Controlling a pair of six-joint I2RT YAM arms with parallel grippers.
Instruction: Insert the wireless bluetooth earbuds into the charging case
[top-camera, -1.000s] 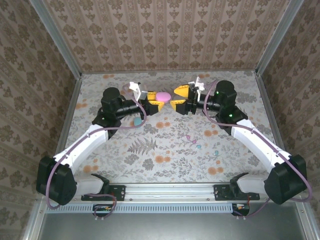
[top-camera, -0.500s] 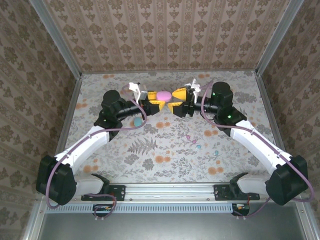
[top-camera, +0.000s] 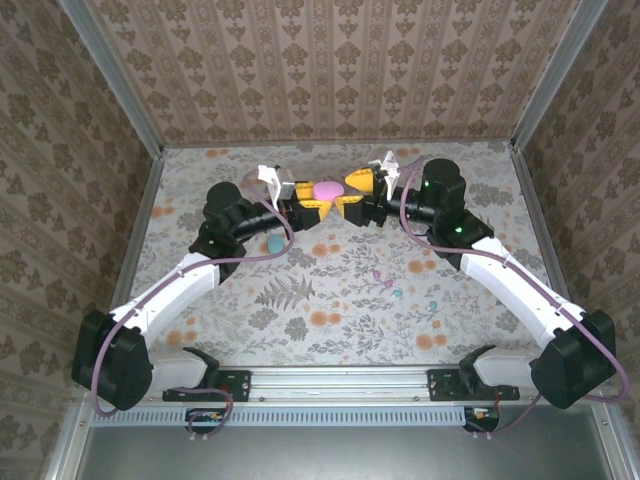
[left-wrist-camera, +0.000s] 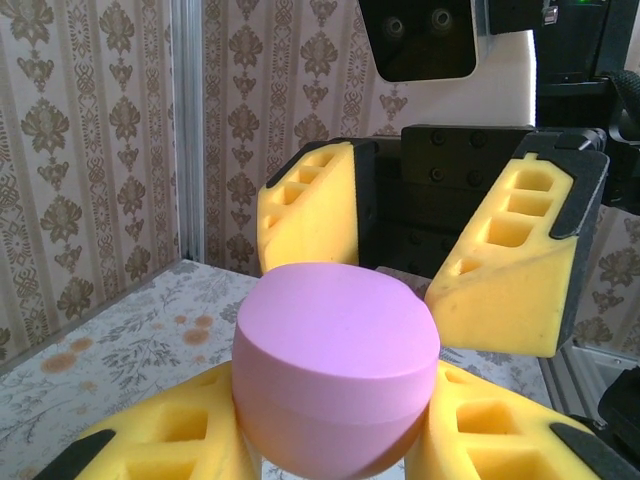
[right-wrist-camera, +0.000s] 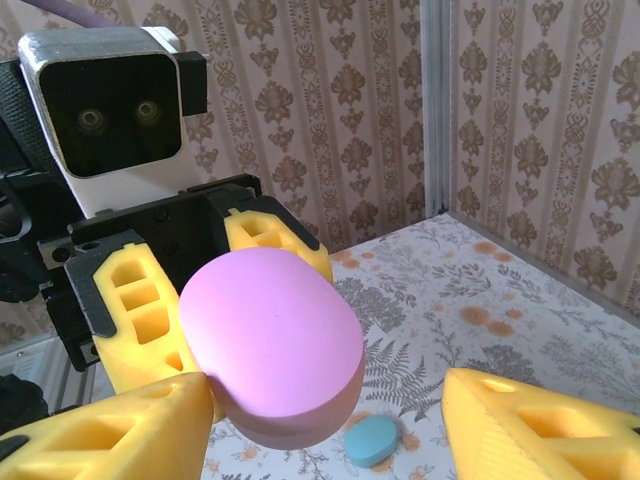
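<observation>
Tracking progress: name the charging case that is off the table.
The pink case, held in the left claw; the light blue case lies on the table.

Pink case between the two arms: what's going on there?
The left tool is clamped on the closed pink case and holds it up off the table. The right tool faces it with its jaws open, its fingers spread right at the case's end. I can't tell if they touch it. The tiny earbuds lie loose on the table nearer the arm bases, with nothing gripping them.
</observation>
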